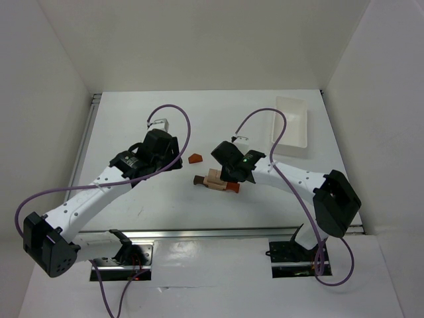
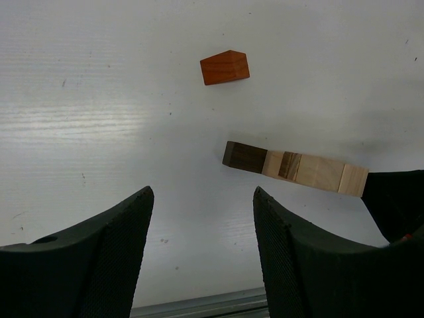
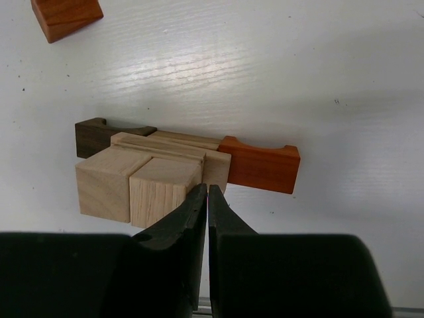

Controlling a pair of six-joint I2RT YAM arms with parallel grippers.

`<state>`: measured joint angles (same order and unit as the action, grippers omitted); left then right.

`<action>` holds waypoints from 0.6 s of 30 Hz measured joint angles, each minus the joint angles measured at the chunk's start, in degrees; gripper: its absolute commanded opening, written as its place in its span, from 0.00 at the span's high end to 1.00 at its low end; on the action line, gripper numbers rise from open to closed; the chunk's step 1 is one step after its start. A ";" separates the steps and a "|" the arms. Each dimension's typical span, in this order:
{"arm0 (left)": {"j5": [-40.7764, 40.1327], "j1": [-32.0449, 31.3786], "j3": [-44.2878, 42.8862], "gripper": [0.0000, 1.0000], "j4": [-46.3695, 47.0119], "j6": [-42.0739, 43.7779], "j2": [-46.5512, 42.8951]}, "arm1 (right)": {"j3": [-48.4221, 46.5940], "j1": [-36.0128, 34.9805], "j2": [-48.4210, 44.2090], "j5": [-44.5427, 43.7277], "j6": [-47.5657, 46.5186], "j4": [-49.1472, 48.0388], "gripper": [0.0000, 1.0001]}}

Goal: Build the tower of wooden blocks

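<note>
The wood block tower (image 1: 216,180) is a low cluster mid-table: a dark brown piece (image 3: 99,136), two tan cubes (image 3: 136,182) side by side, flat tan bars behind them and a reddish-orange notched block (image 3: 262,165). A loose reddish-orange wedge (image 1: 195,159) lies apart at the upper left, the same wedge (image 2: 225,67) showing in the left wrist view. My right gripper (image 3: 207,193) is shut with nothing between its fingers, its tips against the right tan cube's near corner. My left gripper (image 2: 202,199) hangs open over bare table, left of the cluster (image 2: 295,167).
A white plastic tray (image 1: 291,126) stands at the back right. White walls enclose the table on three sides. A metal rail (image 1: 218,233) runs along the near edge by the arm bases.
</note>
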<state>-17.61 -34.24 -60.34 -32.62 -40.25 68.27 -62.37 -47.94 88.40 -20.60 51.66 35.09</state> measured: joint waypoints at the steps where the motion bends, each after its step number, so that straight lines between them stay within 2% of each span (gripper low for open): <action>1: 0.00 0.00 0.00 0.29 0.02 0.00 0.02 | -0.02 0.00 0.00 -0.17 0.35 0.15 0.88; 3: -0.02 0.00 0.00 0.20 0.00 0.13 0.24 | -0.17 0.00 0.00 -0.87 1.27 0.70 0.87; 5: 0.02 0.00 0.00 0.20 -0.09 0.28 0.33 | -0.35 0.00 -0.35 -2.21 2.12 1.60 0.85; 9: -0.02 0.00 0.00 0.14 -0.11 1.14 0.92 | -0.55 0.00 -3.61 -5.79 3.43 4.90 0.75; 10: -0.02 0.00 0.00 0.09 -0.11 1.36 1.18 | -0.81 0.00 -4.59 -6.67 3.61 5.66 0.69; 12: 0.04 0.00 -0.04 0.00 0.20 3.02 2.01 | -1.33 0.00 -7.08 -8.68 3.76 7.13 0.66; 14: 1.20 0.00 -0.04 0.00 1.31 6.27 2.97 | -1.60 0.04 -9.53 -10.86 3.50 8.28 0.66; 18: 4.48 0.55 1.18 0.00 8.13 17.77 4.81 | -1.75 1.33 -13.55 -15.06 -0.94 8.52 0.60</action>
<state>-13.13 -33.69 -59.16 -24.49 -22.48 73.08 -64.12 -46.61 74.85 -35.66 50.72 43.62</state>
